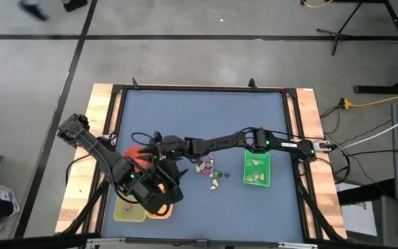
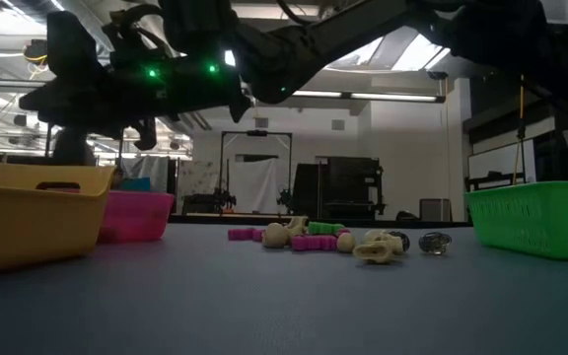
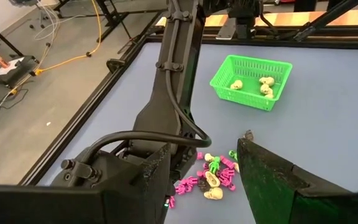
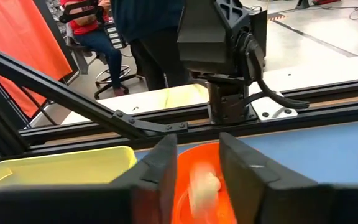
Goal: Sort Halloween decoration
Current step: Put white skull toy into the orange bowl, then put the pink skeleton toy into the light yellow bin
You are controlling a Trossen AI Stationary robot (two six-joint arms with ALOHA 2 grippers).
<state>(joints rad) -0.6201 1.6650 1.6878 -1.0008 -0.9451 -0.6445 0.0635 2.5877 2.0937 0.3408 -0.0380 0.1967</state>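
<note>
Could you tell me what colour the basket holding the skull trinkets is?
Bright green basket, clearest in the left wrist view.

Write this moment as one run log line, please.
right gripper: open over orange bowl, cream trinket dropping | left gripper: open, waiting | trinket pile: mid-table | green tray: cream pieces

The loose pile of trinkets (image 1: 210,173) lies on the table (image 1: 206,111) near its middle. Right of the pile sits a rectangular basket (image 1: 257,169) with a few skull trinkets (image 3: 235,84) in it. Left of the pile stands a round bowl (image 4: 199,180), under the right gripper (image 4: 196,169); a trinket (image 4: 204,185), perhaps a bone, sits between that gripper's parted fingers. A tray (image 1: 129,211) lies at the near-left corner, beside the right gripper.
</note>
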